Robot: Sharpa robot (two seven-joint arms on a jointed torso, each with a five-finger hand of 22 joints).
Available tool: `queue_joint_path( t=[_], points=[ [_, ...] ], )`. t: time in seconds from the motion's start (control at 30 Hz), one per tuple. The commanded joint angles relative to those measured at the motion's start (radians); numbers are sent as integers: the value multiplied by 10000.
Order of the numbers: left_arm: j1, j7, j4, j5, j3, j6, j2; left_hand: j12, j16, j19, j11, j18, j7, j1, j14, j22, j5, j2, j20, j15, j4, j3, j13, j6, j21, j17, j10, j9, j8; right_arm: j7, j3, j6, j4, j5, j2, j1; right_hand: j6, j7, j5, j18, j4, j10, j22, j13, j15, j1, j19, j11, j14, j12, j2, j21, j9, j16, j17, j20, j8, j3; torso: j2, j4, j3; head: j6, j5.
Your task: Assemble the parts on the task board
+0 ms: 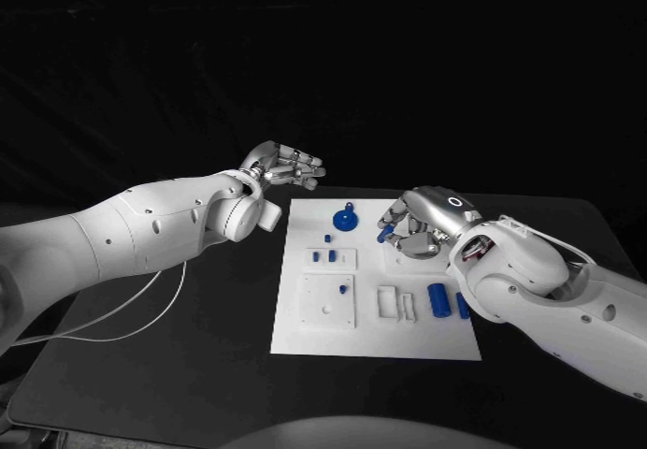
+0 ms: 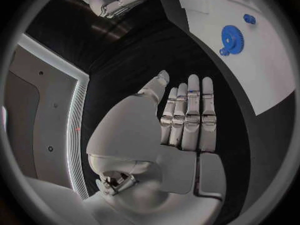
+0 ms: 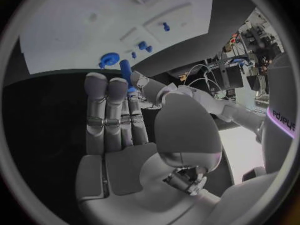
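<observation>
The right robot hand (image 1: 415, 224) hangs over the right part of the white task board (image 1: 378, 337), near its far edge, and pinches a small blue peg (image 3: 126, 71) between its thumb and a fingertip; its other fingers stand straight and close together. In the head view the peg (image 1: 384, 232) shows as a bit of blue at the fingertips, just right of the blue gear.

The left robot hand (image 1: 283, 168) is above the black bench (image 1: 162, 374), just beyond the board's far left corner. It holds nothing. In the left wrist view its fingers (image 2: 190, 115) lie straight and side by side, with the thumb a little apart from them.

The board lies in the middle of the bench. A blue gear (image 1: 347, 220) rests near its far edge, and in the left wrist view the gear (image 2: 231, 37) has a small blue knob beside it. Closer in, two small blue pegs (image 1: 325, 253) stand in a raised white block left of the board's middle. A larger white plate (image 1: 328, 299) sits toward the near left corner with a small blue piece (image 1: 344, 289) on it. Toward the right edge lie a white bracket (image 1: 388, 301) and two blue cylinders (image 1: 438, 299) side by side, the outer one partly hidden by the right arm.

A white cable (image 1: 128, 318) loops across the bench under the left arm.
</observation>
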Motion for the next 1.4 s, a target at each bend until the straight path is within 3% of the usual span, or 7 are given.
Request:
queue_joint_path(
  t=[0.03, 0.4, 0.63, 0.8, 0.93, 1.4],
  points=[
    [15, 60, -33, 57, 10, 24, 78, -22, -23, -29, -30, -57, 32, 10, -28, 19, -47, 52, -16, -18, -22, 57, -6, 3, 38, 14, -51, -2, -10, 353, -195, -33, 162, 21, 230, -21, 37, 31, 71, 97, 47, 581, 3, 126, -30, 136, 384, -267, 1, 53, -6, -2, -3, -55, 11, -77, 15, -16, -10, 4, -5, 0, 45],
    [11, 62, -69, 78, 9, 79, 219, -21, -25, -34, -27, -54, 35, -2, -31, 51, -46, 61, -14, -16, -17, 65, -6, -6, 40, 14, -56, -2, -9, 684, -1323, 149, 192, -104, 1085, -26, 22, 36, 81, 113, 28, 566, 25, 129, -25, 147, 392, -261, 7, 56, 19, -25, 7, -77, 17, -68, 15, -51, 6, 26, -13, -59, 189],
    [11, 29, 48, 139, 9, 115, 243, -23, -25, -32, -29, -52, 33, -15, -30, 59, -46, 64, -14, -16, -12, 63, -6, -3, 40, 14, -54, -1, -8, 801, -1875, 249, -50, -218, 1390, -40, 21, 39, 93, 126, -1, 565, 33, 149, -25, 134, 392, -257, 10, 56, 28, -42, 18, -79, 16, -66, 15, -43, 9, 17, -7, -141, 313],
    [10, 26, 64, 149, 9, 133, 247, -23, -25, -32, -29, -52, 33, -15, -30, 59, -46, 64, -14, -16, -12, 63, -6, -3, 40, 14, -54, -1, -8, 771, -2094, 361, -200, -353, 1523, -69, 22, 38, 98, 133, -27, 566, 53, 169, -23, 113, 394, -258, 9, 56, 34, -31, 28, -79, 15, -61, 14, -36, 2, 4, 6, -180, 373],
    [10, 25, 69, 152, 9, 151, 248, -21, -27, -41, -29, -51, 24, -23, -39, 89, -45, 77, -10, -13, -21, 67, -6, 22, 31, 12, -57, 1, -3, 492, -2185, 463, -255, -585, 1585, -84, 24, 37, 102, 135, -39, 566, 56, 177, -23, 105, 392, -258, 8, 55, 38, -39, 33, -80, 12, -59, 14, -29, -2, 4, 6, -223, 398],
    [10, -10, 67, 154, 9, 162, 260, -21, -23, -41, -26, -51, 42, -44, -34, 97, -44, 57, -7, -13, -17, 52, -5, -29, 29, 14, -57, -4, -15, 104, -2301, 664, -366, -872, 1701, -137, 45, 30, 109, 128, -97, 582, 121, 224, -20, 31, 393, -263, 14, 54, 29, -20, 61, -73, -10, -53, 13, 54, 1, 3, 0, -280, 437]
  ],
)
